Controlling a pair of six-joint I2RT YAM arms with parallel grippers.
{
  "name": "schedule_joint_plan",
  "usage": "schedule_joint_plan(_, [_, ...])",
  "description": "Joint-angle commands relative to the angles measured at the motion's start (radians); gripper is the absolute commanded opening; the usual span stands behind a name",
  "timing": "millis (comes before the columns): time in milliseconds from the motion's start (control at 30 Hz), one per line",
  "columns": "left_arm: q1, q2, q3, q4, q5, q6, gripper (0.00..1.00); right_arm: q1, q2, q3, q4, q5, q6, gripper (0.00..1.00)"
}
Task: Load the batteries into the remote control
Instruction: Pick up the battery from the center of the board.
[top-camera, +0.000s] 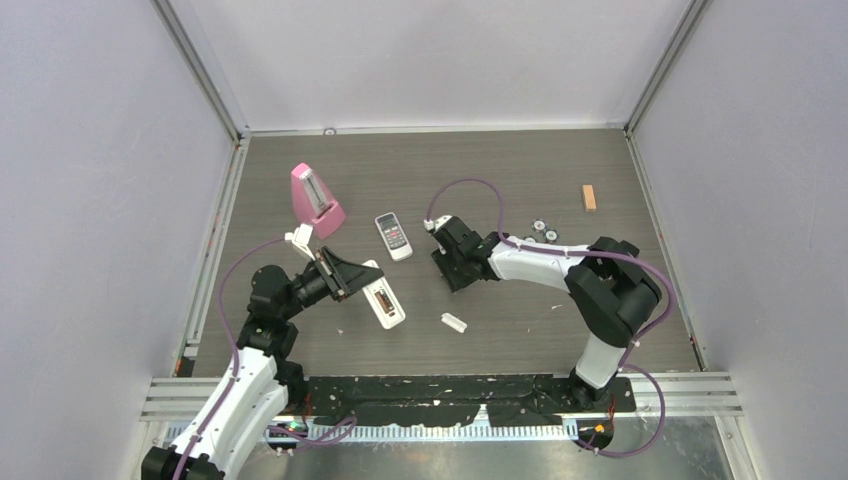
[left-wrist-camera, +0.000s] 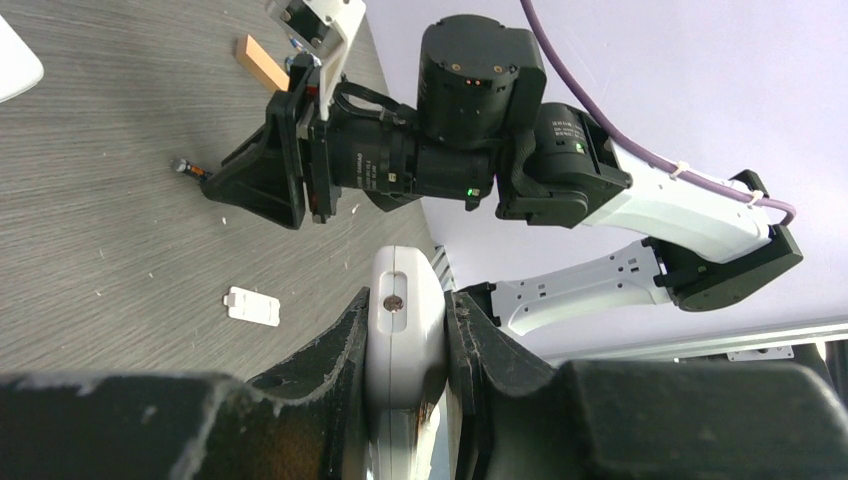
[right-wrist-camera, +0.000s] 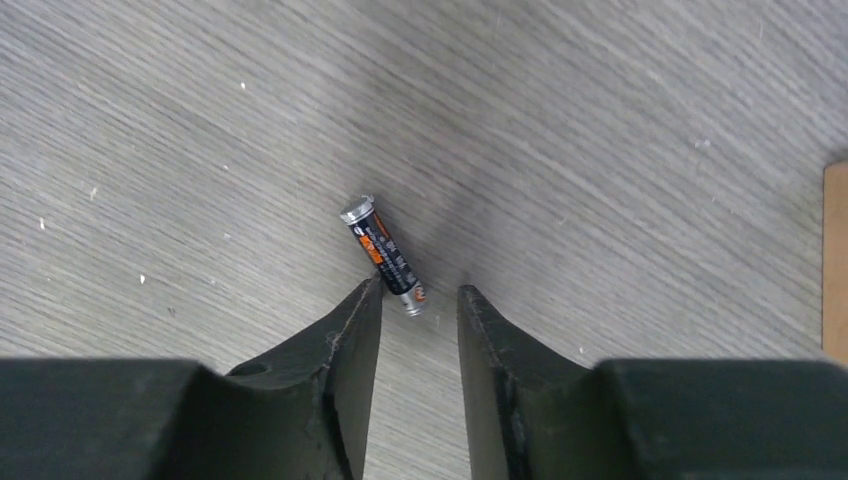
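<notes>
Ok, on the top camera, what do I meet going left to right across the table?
pink wedge-shaped object → remote control → small white cover → round discs → orange block

You have a pink metronome (top-camera: 315, 200) standing upright at the far left of the grey wood-grain table (top-camera: 500, 160). Just to its right lies a long, narrow remote with a dark display (top-camera: 393, 236), face up. Further right you can see a small cluster of round coin-like discs (top-camera: 545, 230), and well beyond them, near the right wall, a tan wooden block (top-camera: 589, 197) lying flat. Nearer to you a small white cover plate (top-camera: 454, 321) lies on its own.
</notes>
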Motion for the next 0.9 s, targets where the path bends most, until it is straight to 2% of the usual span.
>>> schedule_joint_plan(0, [0.008, 0.004, -0.001, 0.085, 0.037, -0.01, 0.0, -0.012, 0.042, 0.048, 0.018, -0.033, -0.051, 0.36])
schedule_joint_plan(167, [0.011, 0.0, -0.001, 0.084, 0.04, -0.009, 0.0, -0.014, 0.06, 0.057, 0.007, -0.1, -0.072, 0.27])
schedule_joint_plan(267, [0.011, 0.003, -0.002, 0.085, 0.04, -0.009, 0.0, -0.014, 0.071, 0.068, -0.01, -0.128, -0.073, 0.18])
schedule_joint_plan(400, [0.011, 0.001, -0.005, 0.082, 0.038, -0.009, 0.0, -0.014, 0.054, 0.068, -0.016, -0.091, -0.058, 0.07])
schedule_joint_plan(500, [0.011, -0.004, -0.008, 0.081, 0.038, -0.013, 0.0, -0.015, 0.011, 0.058, -0.006, -0.067, -0.038, 0.06])
schedule_joint_plan(667, [0.011, -0.013, -0.01, 0.088, 0.041, -0.02, 0.0, -0.014, -0.159, 0.008, 0.007, -0.095, 0.017, 0.06])
schedule_joint_plan(867, [0.01, -0.02, -0.027, 0.149, 0.057, -0.056, 0.0, -0.011, -0.436, -0.062, -0.006, -0.232, 0.128, 0.06])
